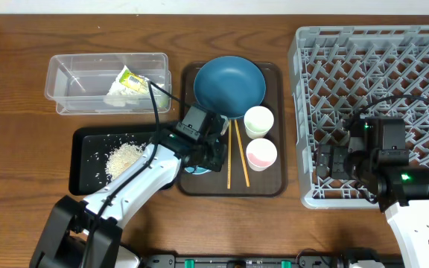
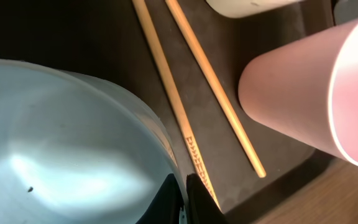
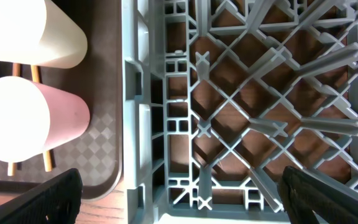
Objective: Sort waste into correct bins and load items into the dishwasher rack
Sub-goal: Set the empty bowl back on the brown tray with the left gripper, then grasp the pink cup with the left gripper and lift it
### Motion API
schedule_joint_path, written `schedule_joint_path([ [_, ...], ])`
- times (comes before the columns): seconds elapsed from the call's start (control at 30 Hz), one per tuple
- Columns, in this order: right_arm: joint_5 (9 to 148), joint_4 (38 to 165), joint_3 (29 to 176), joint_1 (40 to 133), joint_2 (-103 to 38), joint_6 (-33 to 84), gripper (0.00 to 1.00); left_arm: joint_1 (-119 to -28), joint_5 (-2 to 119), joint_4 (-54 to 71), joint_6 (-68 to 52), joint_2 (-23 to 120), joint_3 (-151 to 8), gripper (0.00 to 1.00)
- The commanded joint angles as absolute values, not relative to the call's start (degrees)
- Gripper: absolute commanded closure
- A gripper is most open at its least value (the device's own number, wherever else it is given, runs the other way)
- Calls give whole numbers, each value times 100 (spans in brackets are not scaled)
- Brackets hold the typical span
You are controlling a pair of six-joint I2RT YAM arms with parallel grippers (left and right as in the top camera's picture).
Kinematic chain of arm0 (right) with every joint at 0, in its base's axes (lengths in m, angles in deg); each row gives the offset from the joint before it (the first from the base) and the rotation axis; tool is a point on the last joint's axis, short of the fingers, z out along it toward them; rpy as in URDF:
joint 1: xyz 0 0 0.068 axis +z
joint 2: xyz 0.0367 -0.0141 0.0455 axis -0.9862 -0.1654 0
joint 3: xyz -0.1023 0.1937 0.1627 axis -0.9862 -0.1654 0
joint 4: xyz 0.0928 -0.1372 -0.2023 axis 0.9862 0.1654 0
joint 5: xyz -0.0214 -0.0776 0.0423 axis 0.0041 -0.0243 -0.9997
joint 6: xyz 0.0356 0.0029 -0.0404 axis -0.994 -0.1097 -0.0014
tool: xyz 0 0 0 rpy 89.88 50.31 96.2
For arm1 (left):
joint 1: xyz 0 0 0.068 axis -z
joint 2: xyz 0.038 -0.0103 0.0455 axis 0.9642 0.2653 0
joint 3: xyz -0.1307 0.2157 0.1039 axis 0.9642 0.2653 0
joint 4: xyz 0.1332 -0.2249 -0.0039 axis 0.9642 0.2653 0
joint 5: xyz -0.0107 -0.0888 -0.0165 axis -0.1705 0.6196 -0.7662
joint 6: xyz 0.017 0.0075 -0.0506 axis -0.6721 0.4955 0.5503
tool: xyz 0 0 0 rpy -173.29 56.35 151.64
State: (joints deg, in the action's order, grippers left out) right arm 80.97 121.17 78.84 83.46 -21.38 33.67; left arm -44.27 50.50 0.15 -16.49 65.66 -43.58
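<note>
My left gripper (image 1: pixel 205 155) is shut on the rim of the light blue bowl (image 1: pixel 196 170) at the left edge of the brown serving tray; in the left wrist view the fingers (image 2: pixel 186 200) pinch the pale blue bowl wall (image 2: pixel 61 143). Two wooden chopsticks (image 1: pixel 234 152) lie beside it (image 2: pixel 173 93). The pinkish cup (image 1: pixel 261 154) (image 2: pixel 297 106) and the greenish cup (image 1: pixel 258 120) stand on the tray by the dark blue dish (image 1: pixel 228 85). My right gripper (image 1: pixel 332 162) is open and empty over the front left corner of the grey rack (image 1: pixel 371 74) (image 3: pixel 229 112). The tissue with wrapper (image 1: pixel 129 83) lies in the clear tub (image 1: pixel 65 71). Rice grains (image 1: pixel 124 158) lie in the black tray (image 1: pixel 88 141).
The brown serving tray (image 1: pixel 274 179) sits between the black tray and the rack. In the right wrist view my open fingers (image 3: pixel 185 199) straddle the rack's wall, with the pinkish cup (image 3: pixel 36 121) and greenish cup (image 3: pixel 30 31) to the left.
</note>
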Motion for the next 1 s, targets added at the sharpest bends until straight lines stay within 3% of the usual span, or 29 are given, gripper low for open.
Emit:
schedule_joint_path([
  [0.0,8093,12124,7993,8388,-2149,3300,1,-4420,4949,2,-1612,6664,-4470,85],
  [0.1,8093,12126,7993,8388,-2149,3300,1,-4420,4986,6,-1614,6618,-4498,61],
  [0.13,8093,12122,7993,8388,-2149,3300,1,-4420,4989,6,-1614,6575,-4518,59],
  [0.5,8093,12120,7993,8388,-2149,3297,1,-4311,5292,-459,-1356,5950,-4776,54],
  [0.97,8093,12124,7993,8388,-2149,3297,1,-3583,4943,-872,-1297,6826,-4769,52],
])
